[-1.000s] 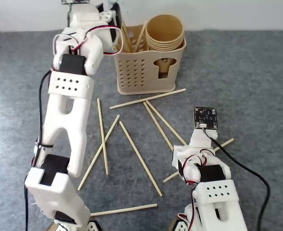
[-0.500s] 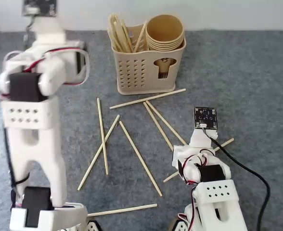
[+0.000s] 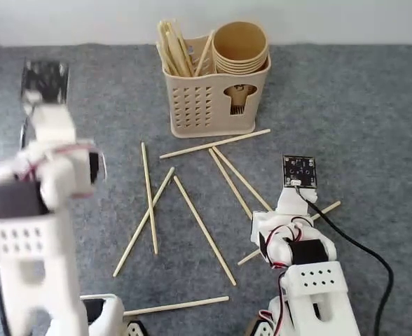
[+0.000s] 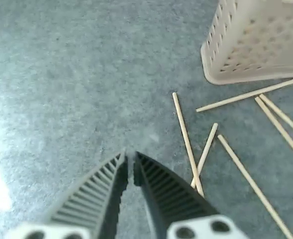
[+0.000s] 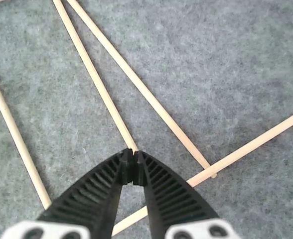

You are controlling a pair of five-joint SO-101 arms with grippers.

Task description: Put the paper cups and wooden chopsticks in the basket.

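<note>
Along the near edge of the table (image 3: pixel 374 112), a single chopstick (image 3: pixel 178 305) is lying flat between the two arm bases. Just beyond it, toward the right edge, the right arm (image 3: pixel 293 245) is standing folded over. The right gripper (image 5: pixel 132 158) is hanging low over the grey covering with its fingers pressed together and nothing between them; its tips are sitting right at the end of one stick of a slanting pair (image 5: pixel 94 82), though I cannot tell whether they are touching it; an outer chopstick (image 5: pixel 246 147) is lying crosswise beside the gripper, pointing toward the right edge.

Toward the left edge, the left arm (image 3: pixel 38 196) is rising tall; the left gripper (image 4: pixel 130 162) is hovering over bare covering, its fingers likewise drawn together and holding nothing.

In the middle of the table, a crossed pair (image 3: pixel 150 203) is lying flat, and a long chopstick (image 3: pixel 204 229) is slanting just beside it; farther on, a front chopstick (image 3: pixel 214 143) is lying just before the basket (image 3: pixel 206 105).

The basket is standing upright near the far edge, about midway along it; the paper cups (image 3: pixel 239 43) are sitting nested in its right part, and a bundle of chopsticks (image 3: pixel 172 49) is standing on end in its left part.
</note>
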